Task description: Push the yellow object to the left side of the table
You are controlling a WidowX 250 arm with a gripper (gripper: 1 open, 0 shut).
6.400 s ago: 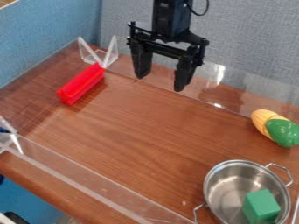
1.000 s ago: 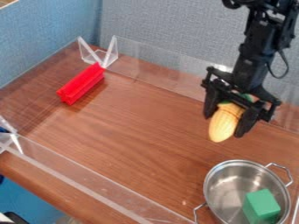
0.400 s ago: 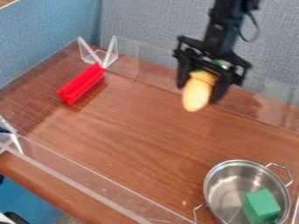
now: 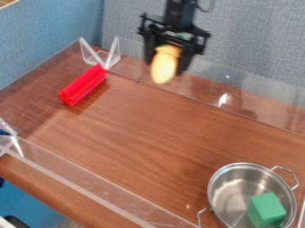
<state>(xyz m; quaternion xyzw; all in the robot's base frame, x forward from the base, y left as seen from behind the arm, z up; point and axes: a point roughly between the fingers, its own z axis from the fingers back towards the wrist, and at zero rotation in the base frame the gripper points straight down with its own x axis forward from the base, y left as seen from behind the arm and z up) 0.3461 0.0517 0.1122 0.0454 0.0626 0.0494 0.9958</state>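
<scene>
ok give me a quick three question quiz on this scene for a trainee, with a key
1. Multiple choice: the green cube is in a) the round metal pot, b) the clear plastic rack
2. True or false: the tapered yellow toy corn cob is held by the black gripper
3. Fill in: the rectangular block beside the rack is ____
Key: 1 a; 2 true; 3 red
</scene>
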